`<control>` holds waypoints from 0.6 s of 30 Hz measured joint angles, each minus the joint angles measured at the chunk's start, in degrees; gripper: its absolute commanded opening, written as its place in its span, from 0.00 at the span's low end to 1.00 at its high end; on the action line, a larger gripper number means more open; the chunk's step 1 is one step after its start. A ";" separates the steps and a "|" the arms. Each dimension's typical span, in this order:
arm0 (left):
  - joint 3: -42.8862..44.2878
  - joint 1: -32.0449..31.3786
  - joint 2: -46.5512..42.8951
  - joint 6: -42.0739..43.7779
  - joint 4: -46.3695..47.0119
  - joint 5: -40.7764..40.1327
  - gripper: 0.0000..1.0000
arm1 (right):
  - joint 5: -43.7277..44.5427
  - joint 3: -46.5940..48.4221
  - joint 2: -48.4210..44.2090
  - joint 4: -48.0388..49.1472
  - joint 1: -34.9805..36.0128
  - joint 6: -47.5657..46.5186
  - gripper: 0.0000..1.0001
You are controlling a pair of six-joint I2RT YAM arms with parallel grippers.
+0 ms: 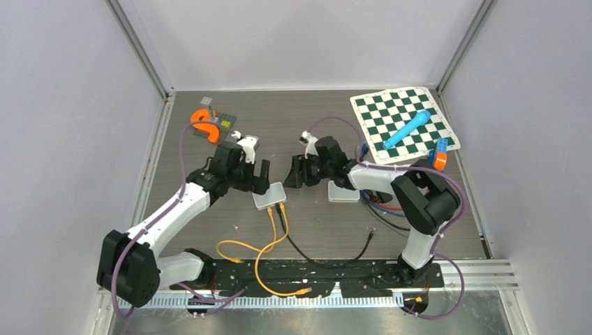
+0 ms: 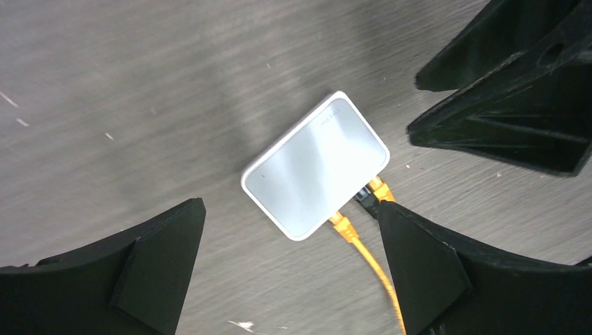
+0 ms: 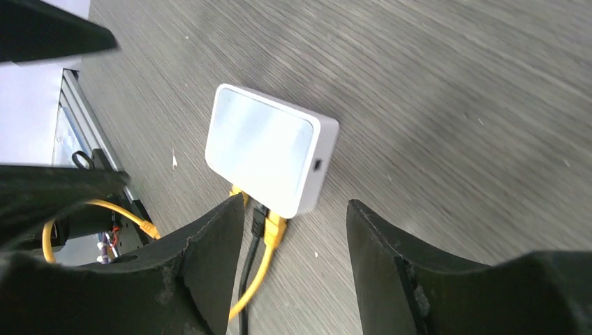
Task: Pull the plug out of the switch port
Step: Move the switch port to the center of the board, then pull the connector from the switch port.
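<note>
A white switch (image 1: 269, 196) lies flat on the table between my two grippers. Two orange plugs (image 2: 340, 225) (image 2: 378, 187) sit in its near edge. Between them a black plug (image 3: 258, 220) lies against the same edge; I cannot tell whether it is seated in its port. My left gripper (image 2: 290, 209) hovers open just left of the switch, holding nothing. The right gripper (image 3: 296, 202) hangs open over the switch's near right corner, one finger close beside the black plug (image 2: 364, 199), with cables and bare table showing between its fingers.
Orange cables (image 1: 262, 255) and a black cable (image 1: 328, 262) loop toward the near rail. A second white box (image 1: 343, 193) lies under the right forearm. A chequered mat (image 1: 403, 124) with a blue cylinder (image 1: 406, 129) is at back right, and orange parts (image 1: 204, 122) at back left.
</note>
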 measured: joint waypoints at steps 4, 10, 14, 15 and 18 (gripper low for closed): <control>1.77 -1.42 -0.61 8.98 -0.28 -2.34 1.00 | 0.20 -6.12 -3.37 2.56 -1.31 1.36 0.63; 0.42 -2.93 -0.87 26.10 -0.26 -3.08 0.99 | 0.15 -14.51 -5.60 6.51 -1.33 4.57 0.63; -0.52 -2.99 1.09 33.79 -0.42 -2.82 0.99 | -0.48 -17.22 -5.77 10.43 -1.22 7.43 0.63; -0.48 -2.99 2.36 35.45 -0.55 -2.56 0.99 | -0.68 -17.75 -5.81 11.41 -1.22 8.28 0.63; -0.09 -2.99 6.80 39.36 -1.70 -1.09 0.98 | -1.38 -19.32 -5.81 14.53 -1.16 10.75 0.63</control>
